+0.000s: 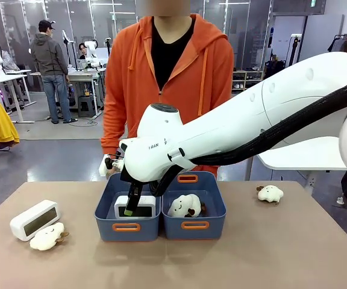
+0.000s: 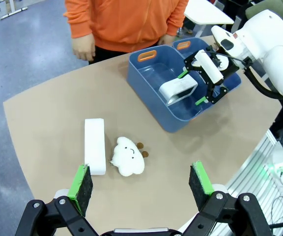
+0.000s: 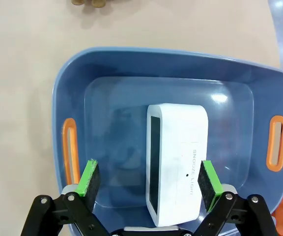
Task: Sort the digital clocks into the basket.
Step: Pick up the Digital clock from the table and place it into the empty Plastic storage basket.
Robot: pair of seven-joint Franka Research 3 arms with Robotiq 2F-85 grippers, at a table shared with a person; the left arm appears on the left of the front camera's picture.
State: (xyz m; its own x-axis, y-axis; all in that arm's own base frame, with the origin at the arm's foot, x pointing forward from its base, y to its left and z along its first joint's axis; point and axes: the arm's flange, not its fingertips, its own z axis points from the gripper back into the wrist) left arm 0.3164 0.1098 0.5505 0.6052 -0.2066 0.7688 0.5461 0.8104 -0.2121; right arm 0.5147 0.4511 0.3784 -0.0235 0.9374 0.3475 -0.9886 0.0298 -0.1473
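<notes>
Blue plastic all round my right pincer (image 3: pixel 149 169): it hangs over the left basket (image 3: pixel 171 64) with its fingertips dipped below the rim, spread wide and pinching nothing. One clock (image 3: pixel 178 162) sits on the basket floor between the pads. The pad (image 3: pixel 89 178) on the screen side stands clear of it. The other pad is just beside the clock's back, and I cannot tell whether it touches. The clock stands upright, its top with the small print turned up at my wrist camera. Its long axis runs across the basket, crosswise to the line between the two orange handle slots. Its dark screen faces the slot at my end of the desk (image 1: pixel 234 259).

Hard against that basket on the right is the right basket (image 1: pixel 206 224), with a plush toy (image 1: pixel 185 206) lying inside. My right arm (image 1: pixel 252 120) reaches across the middle and hides the far end of the left one.

My left pincer (image 2: pixel 140 169) hovers over the left part of the desk, spread and empty. Below it lies the second clock (image 2: pixel 95 145), flat on the desk and well apart from the baskets. From the front its long axis slants and its screen tips up toward me. A second plush toy (image 2: pixel 128 156) lies just beside it on my side. A third plush toy (image 1: pixel 270 193) sits on the desk to the right of the baskets. A person in an orange hoodie (image 1: pixel 167 78) stands at the far edge behind the baskets, one hand (image 2: pixel 84 46) hanging near the desk's edge.
</notes>
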